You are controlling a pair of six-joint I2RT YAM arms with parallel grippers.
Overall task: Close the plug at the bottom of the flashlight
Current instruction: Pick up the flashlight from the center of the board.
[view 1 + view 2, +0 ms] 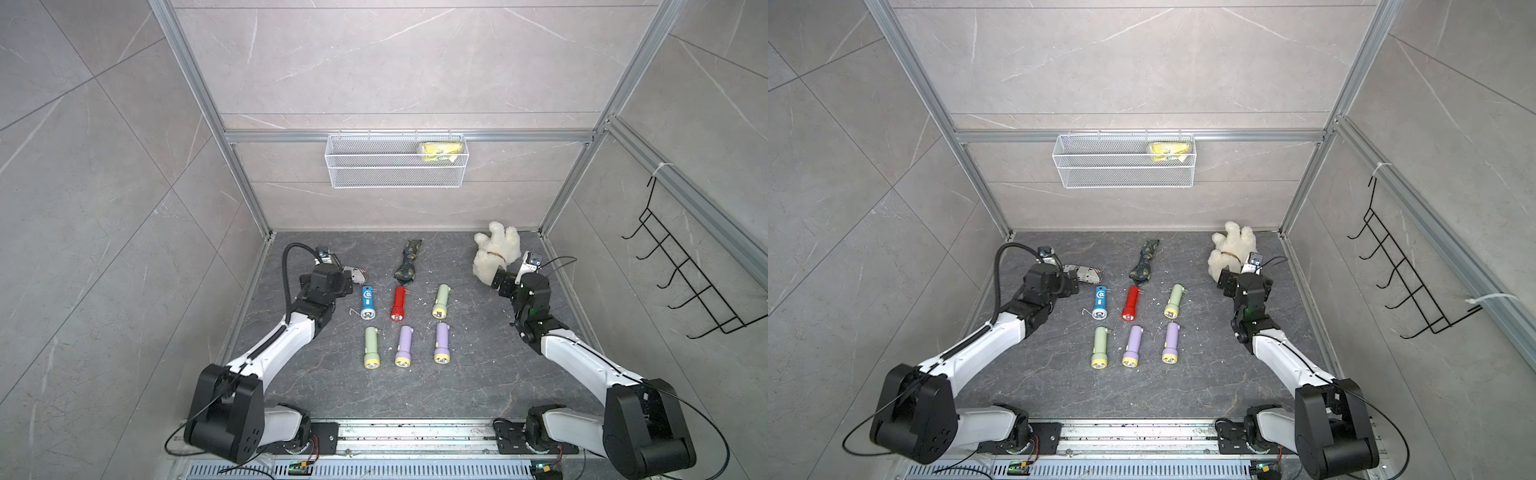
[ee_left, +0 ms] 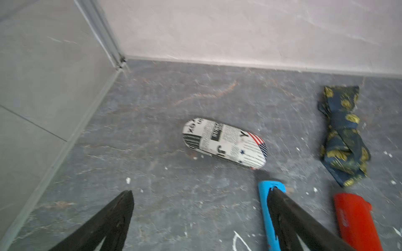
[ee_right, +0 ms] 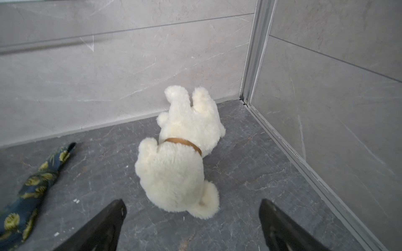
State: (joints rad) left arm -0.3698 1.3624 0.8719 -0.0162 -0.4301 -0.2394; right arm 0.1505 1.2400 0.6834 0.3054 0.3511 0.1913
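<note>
Standing at the near edge: the metal rail [image 1: 415, 434] comes first, then the dark stone table [image 1: 478, 374] with two rows of three torches lying lenses toward me. Near row is a pale green flashlight [image 1: 371, 347], a purple flashlight [image 1: 404, 346] and a second purple flashlight [image 1: 442, 343]. Behind them sit the blue flashlight [image 1: 368, 302], the red flashlight [image 1: 398, 304] and another green flashlight [image 1: 441, 301]. The blue one has little prongs [image 1: 376, 288] poking out at its far end. The left gripper [image 2: 200, 191] hangs well above and to the left of that far end with its fingers [image 2: 113, 219] spread wide and nothing between them. One finger overlaps the blue body in the wrist view, but it isn't actually touching. The right gripper [image 3: 193, 201] is well off to the right, also wide apart and empty, pointed at a white plush dog [image 3: 180, 165] near the back corner. Further back there's a newspaper-print glasses case [image 2: 225, 143] and a crumpled navy cloth [image 1: 409, 259]. A wire basket [image 1: 397, 174] holding a yellow packet [image 1: 440, 150] hangs on the back wall.
</note>
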